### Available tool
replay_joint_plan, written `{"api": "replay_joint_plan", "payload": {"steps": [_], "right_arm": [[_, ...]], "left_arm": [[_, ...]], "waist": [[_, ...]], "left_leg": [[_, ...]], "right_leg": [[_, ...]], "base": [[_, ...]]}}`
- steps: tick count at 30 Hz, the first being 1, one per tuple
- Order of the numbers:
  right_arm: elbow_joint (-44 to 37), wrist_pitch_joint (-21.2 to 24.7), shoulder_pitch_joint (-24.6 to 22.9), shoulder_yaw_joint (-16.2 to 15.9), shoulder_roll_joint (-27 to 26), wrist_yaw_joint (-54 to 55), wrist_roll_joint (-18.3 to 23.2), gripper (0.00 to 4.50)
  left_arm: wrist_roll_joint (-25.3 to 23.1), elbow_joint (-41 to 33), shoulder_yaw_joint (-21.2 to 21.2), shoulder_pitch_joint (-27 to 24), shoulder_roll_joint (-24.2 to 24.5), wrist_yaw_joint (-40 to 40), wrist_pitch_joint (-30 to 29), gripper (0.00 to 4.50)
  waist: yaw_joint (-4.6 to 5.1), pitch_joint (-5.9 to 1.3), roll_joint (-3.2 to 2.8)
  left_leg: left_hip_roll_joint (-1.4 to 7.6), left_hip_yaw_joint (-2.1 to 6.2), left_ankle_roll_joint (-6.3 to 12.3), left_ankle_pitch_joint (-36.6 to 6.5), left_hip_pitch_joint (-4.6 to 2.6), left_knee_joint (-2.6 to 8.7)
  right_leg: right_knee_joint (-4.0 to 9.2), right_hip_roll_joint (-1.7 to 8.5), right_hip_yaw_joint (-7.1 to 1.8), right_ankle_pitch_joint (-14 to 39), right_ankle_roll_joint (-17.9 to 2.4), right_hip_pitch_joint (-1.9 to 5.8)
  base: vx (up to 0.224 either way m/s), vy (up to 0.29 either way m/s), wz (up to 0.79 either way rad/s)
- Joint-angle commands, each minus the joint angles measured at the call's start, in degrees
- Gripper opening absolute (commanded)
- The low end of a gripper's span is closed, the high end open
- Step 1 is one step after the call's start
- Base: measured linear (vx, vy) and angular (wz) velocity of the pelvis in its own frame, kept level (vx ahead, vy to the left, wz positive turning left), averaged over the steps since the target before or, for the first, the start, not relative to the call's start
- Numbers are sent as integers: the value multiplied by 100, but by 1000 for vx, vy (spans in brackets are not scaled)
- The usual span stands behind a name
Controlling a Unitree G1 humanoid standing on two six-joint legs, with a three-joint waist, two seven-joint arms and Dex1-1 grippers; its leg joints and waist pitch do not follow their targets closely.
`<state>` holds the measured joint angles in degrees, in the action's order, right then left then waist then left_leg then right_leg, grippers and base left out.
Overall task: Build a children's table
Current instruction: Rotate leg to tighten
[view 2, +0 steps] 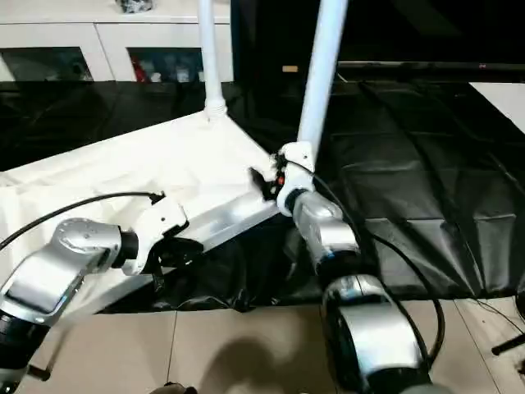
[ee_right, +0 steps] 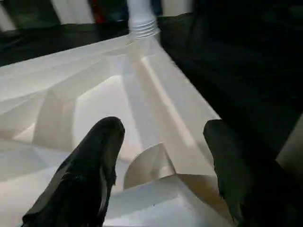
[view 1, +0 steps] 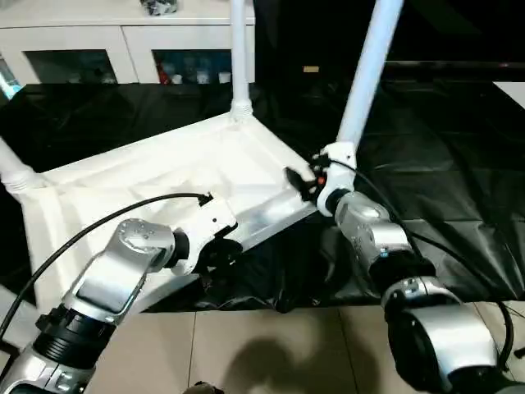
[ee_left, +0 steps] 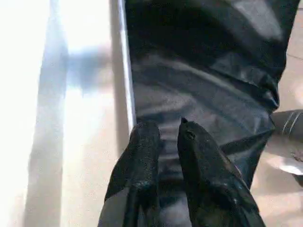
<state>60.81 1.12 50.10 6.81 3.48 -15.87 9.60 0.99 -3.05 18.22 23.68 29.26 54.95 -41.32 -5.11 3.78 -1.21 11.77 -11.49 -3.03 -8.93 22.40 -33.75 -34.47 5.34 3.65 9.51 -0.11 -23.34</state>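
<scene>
Three legs showed in the head views on the upturned children's table [view 1: 164, 176], which lay ribbed side up on a black sheet [view 1: 443, 164] spread over a raised work surface: one leg [view 1: 239, 57] rose from the far corner socket, a second leg [view 1: 367, 70] leaned up from the corner nearest the right arm, and a third leg [view 1: 15, 168] stood at the left corner. In those same views the left gripper [view 1: 220, 250] sat at the near edge of the tabletop, low over the rim where it met the sheet, while the right gripper [view 1: 305, 182] hovered just beside the right corner, next to the base of the leaning leg. A white cabinet [view 1: 123, 41] with glass doors stood behind the sheet. From the left wrist, the left gripper's fingers [ee_left: 142, 165] were drawn close, a narrow gap between them and nothing pinched; the table's edge ran just beyond the tips, with the crumpled sheet beside it. From the right wrist, the right gripper's fingers [ee_right: 90, 170] stood widely spread and empty, the ribbed underside and a rounded corner rib lying between and just under them, and the far leg's ridged base [ee_right: 142, 21] rose at the opposite corner.
</scene>
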Motion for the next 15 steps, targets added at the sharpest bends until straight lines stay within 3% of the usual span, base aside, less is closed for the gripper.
{"api": "replay_joint_plan", "payload": {"steps": [1,9,12,13,15], "right_arm": [[133,-116,70,244,186,271,15,312],[536,-402,263,462,547,722,86,312],[606,-474,288,484,630,788,37,312],[624,-502,292,491,675,806,21,312],[690,-571,304,517,771,851,-15,312]], "left_arm": [[-202,53,88,-34,131,-120,-92,92],[-541,531,275,139,91,-437,241,92],[-596,804,262,284,-13,-646,399,92],[-635,956,270,355,-62,-739,477,92],[-686,1259,284,467,-173,-918,659,92]], "waist": [[66,-442,15],[48,-425,-2],[52,-419,20],[65,-420,-9],[62,-430,15]], "left_leg": [[116,71,-202,-1495,-187,421],[98,46,-268,-1821,-236,403],[92,70,-295,-1910,-201,410],[83,75,-311,-2007,-201,405],[80,83,-301,-1974,-181,398]], "right_leg": [[316,232,-209,1354,-1092,189],[382,214,-212,1687,-997,129],[388,228,-210,1923,-909,157],[412,222,-203,2059,-863,144],[401,233,-203,2034,-872,163]], "base": [[0,0,0],[0,0,0],[0,0,0],[0,0,0],[0,0,0]]}}
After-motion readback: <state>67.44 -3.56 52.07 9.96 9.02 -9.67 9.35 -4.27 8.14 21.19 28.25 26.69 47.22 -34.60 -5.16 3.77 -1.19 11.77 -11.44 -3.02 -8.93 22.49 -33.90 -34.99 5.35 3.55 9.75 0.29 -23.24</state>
